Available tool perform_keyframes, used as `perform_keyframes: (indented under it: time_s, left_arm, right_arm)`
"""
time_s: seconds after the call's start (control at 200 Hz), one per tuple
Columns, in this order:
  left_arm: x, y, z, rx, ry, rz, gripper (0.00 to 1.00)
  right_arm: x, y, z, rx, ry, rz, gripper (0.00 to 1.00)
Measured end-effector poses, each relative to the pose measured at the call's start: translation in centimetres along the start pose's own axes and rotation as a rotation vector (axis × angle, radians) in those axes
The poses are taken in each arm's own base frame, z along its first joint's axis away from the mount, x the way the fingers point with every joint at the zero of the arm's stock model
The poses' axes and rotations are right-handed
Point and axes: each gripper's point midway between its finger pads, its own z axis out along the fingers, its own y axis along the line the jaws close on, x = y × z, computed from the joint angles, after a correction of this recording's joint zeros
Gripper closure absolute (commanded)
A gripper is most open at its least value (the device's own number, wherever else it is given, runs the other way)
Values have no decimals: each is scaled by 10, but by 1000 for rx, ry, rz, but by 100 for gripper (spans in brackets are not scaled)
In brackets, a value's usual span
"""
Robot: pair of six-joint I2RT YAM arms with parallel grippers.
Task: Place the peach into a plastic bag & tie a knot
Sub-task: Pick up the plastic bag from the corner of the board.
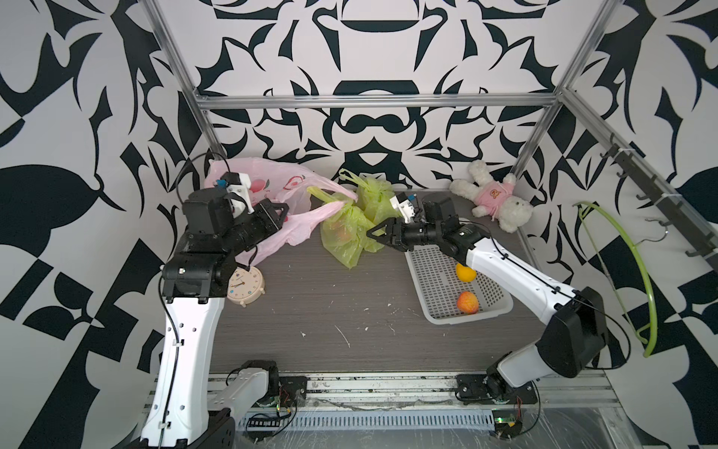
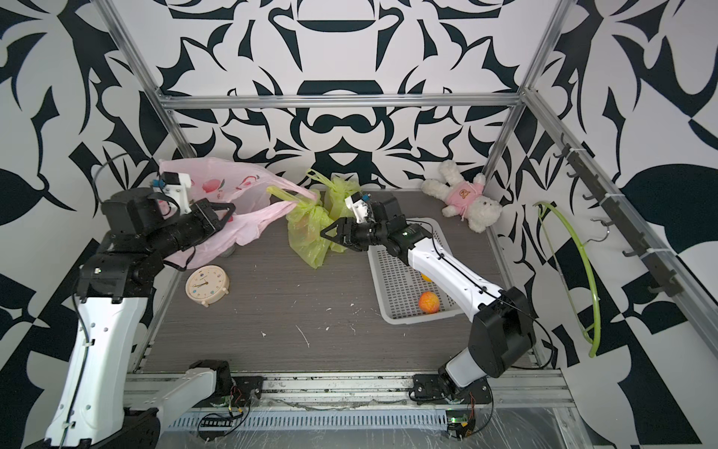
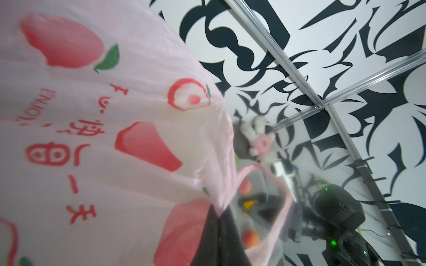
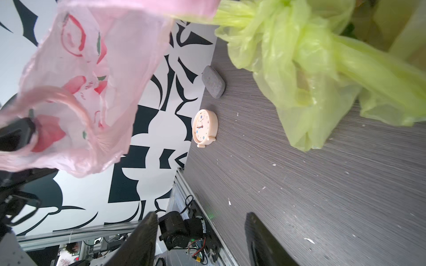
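Your left gripper (image 1: 281,214) is squeezed tight on the pink bag (image 1: 303,186) and holds it up. Red letters on the bag look like "ENJOY", next to red Chinese writing, but they are blurry. Your right gripper (image 4: 200,221) has its jaws apart and holds nothing. The peach (image 1: 467,302) sits in the white basket (image 1: 435,280).
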Motion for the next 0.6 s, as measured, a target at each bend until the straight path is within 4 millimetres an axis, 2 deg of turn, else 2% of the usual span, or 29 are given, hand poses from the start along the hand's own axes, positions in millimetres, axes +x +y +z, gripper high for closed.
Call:
perform_keyframes:
  time_s: [0.145,0.25,0.325,0.42,0.505,0.6]
  left_arm:
    - [40,1,27,31,108,-47,100]
    - [43,-12,26,69,113,-44,100]
    - [30,-29,13,105,73,-29,100]
    - [1,-65,-16,185,-16,14,100]
    - [-14,-92,-45,262,-81,51,100]
    - [-15,-109,-66,330,-101,67,100]
  right_arm:
    - [5,4,23,-32,22,17,38]
    - [2,-2,41,-35,40,52,41]
    - [-3,-3,49,-33,45,61,44]
    - [-14,9,48,-41,37,51,46]
    - [-24,30,39,-63,14,15,48]
    - [-28,47,21,-58,-19,-36,49]
